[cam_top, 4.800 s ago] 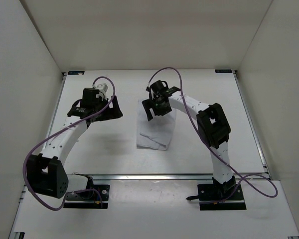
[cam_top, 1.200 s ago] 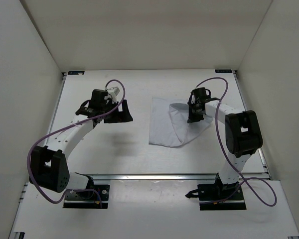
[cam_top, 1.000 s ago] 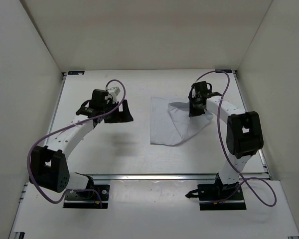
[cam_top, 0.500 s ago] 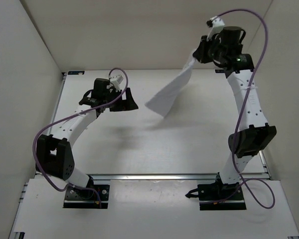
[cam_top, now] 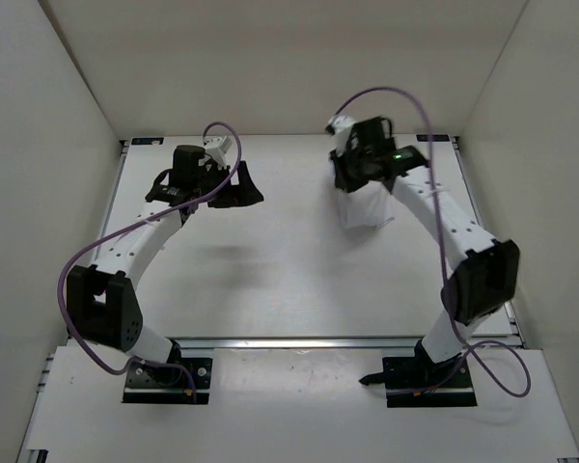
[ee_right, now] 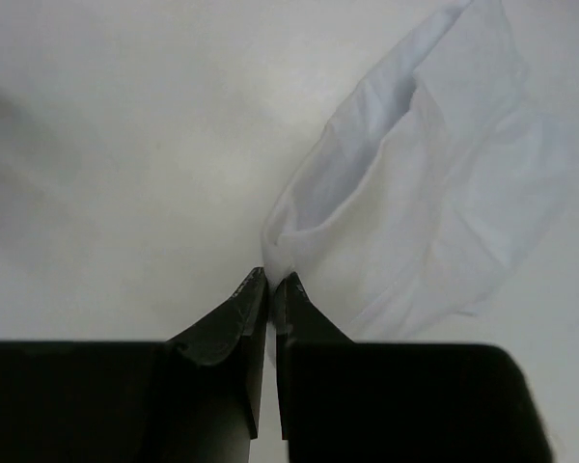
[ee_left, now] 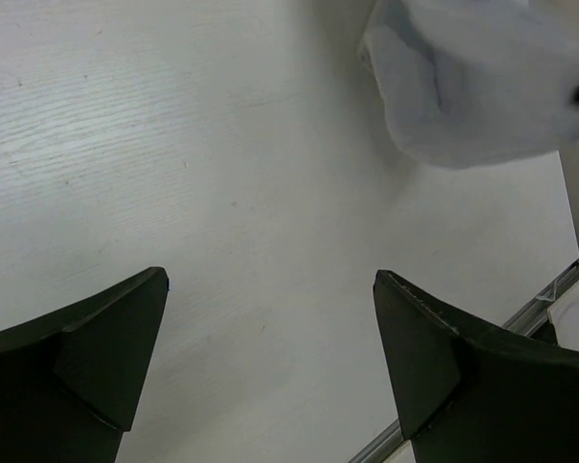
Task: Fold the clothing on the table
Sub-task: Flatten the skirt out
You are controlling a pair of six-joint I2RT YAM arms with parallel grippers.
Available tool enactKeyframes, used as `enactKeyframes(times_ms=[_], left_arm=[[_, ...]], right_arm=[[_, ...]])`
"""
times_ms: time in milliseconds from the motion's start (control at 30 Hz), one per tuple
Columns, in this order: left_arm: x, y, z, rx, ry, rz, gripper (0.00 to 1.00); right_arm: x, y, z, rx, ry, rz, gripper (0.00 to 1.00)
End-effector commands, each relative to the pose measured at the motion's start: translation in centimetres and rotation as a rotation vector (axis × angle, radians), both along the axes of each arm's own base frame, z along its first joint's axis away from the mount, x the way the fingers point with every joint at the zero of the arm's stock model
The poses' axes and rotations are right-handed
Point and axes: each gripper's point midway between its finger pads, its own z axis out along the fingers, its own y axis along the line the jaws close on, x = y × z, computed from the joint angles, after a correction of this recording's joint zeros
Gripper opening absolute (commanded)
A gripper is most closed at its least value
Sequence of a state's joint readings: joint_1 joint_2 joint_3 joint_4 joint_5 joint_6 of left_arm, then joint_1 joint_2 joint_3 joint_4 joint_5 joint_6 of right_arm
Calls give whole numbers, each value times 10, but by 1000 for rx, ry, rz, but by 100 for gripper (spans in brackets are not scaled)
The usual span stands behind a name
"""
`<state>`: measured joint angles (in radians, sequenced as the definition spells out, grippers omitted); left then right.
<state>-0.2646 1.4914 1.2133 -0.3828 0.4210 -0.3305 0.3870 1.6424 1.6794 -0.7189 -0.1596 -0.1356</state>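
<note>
The right claw [cam_top: 351, 181] is clenched, its two black fingertips [ee_right: 252, 294] pinched together on a folded edge of the thin, wrinkled white clothing [ee_right: 434, 193]. From that pinch the fabric falls away in a loose, open fold. In the top view it hangs as a narrow bunch [cam_top: 367, 207] directly below the claw, over the far right part of the large flat white table [cam_top: 270, 280]. Whether its lower end touches the tabletop cannot be told. The right arm reaches up and forward from its base at the near edge, with a purple cable [cam_top: 386, 94] arching above the wrist.

The left claw [cam_top: 237, 189] is released. Its two black fingers [ee_left: 106, 357] stand wide apart above bare tabletop [ee_left: 174, 145] and hold nothing. It hovers at the far left of the table, well apart from the clothing, which shows at the upper right corner of the left wrist view [ee_left: 473, 87]. A metal rail [cam_top: 347, 341] runs along the near edge of the table, just ahead of the two arm bases.
</note>
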Motion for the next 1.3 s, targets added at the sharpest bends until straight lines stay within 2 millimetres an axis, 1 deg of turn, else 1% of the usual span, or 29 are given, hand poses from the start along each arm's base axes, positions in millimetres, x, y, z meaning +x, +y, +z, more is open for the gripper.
enactKeyframes(times_ms=[0,67,133,200,233,267,300,367,400,433,500,533,567,600,633,667,733,767,800,833,867,900,933,967,1000,1033,1100,1200,1267], left_arm=[[-12,6,6,-6,-22,-7,99],[-16,10,6,-12,-19,5,99],[-20,19,-3,2,-6,23,99],[-23,24,-7,8,2,39,98],[-25,25,-12,14,17,41,99],[-26,29,-13,19,27,57,99],[-27,28,-13,20,24,50,99],[-25,30,-14,32,24,59,98],[-24,31,-16,33,29,66,99],[-22,30,-10,26,15,64,99],[-17,27,-8,7,9,64,98],[-17,26,-7,0,13,64,99],[-16,23,-8,-14,21,68,99],[-12,23,-6,-14,11,70,98],[-10,22,-3,-25,11,79,98],[-9,20,-2,-21,8,83,98],[-7,19,-1,-12,2,85,99],[-7,17,0,-6,-7,73,99],[-6,16,-3,-10,2,77,99],[-9,13,-10,-5,17,60,99],[-10,12,-14,-6,27,56,99],[-12,9,-18,-8,42,54,98],[-15,5,-24,-5,50,42,99],[-18,3,-27,1,56,36,99],[-22,0,-36,15,70,21,99],[-21,-2,-38,18,79,22,99],[-24,-5,-45,29,96,10,99],[-29,-19,-56,30,116,-36,98],[-30,-27,-65,36,131,-52,99]], right_arm=[[-36,56,-52,-72,131,175,0],[-60,98,-66,-53,189,301,0],[-79,133,-55,51,221,420,0],[-94,165,-32,149,207,497,0],[-96,176,-12,206,172,520,0],[-92,182,-1,229,134,526,0],[-93,185,22,269,96,539,0],[-85,178,60,348,47,531,0],[-82,169,96,435,14,533,0],[-90,169,119,508,20,558,0],[-84,139,171,589,-142,551,0],[-79,132,157,573,-136,494,1],[-81,120,168,567,-202,470,0],[-75,102,157,553,-210,403,0],[-65,86,129,540,-158,349,0],[-65,74,123,547,-141,321,0],[-56,39,53,539,14,187,0],[-64,29,15,534,99,139,0],[-60,12,6,548,103,91,0],[-63,-4,-24,544,154,32,0],[-73,-10,-58,542,232,-11,0],[-69,-23,-66,551,227,-39,0],[-74,-35,-93,553,279,-103,0],[-84,-40,-113,549,324,-113,0],[-85,-48,-122,546,335,-144,0],[-91,-56,-141,519,373,-191,0],[-92,-65,-153,499,385,-227,0],[-87,-75,-161,492,381,-275,0],[-74,-81,-152,483,352,-278,0]])
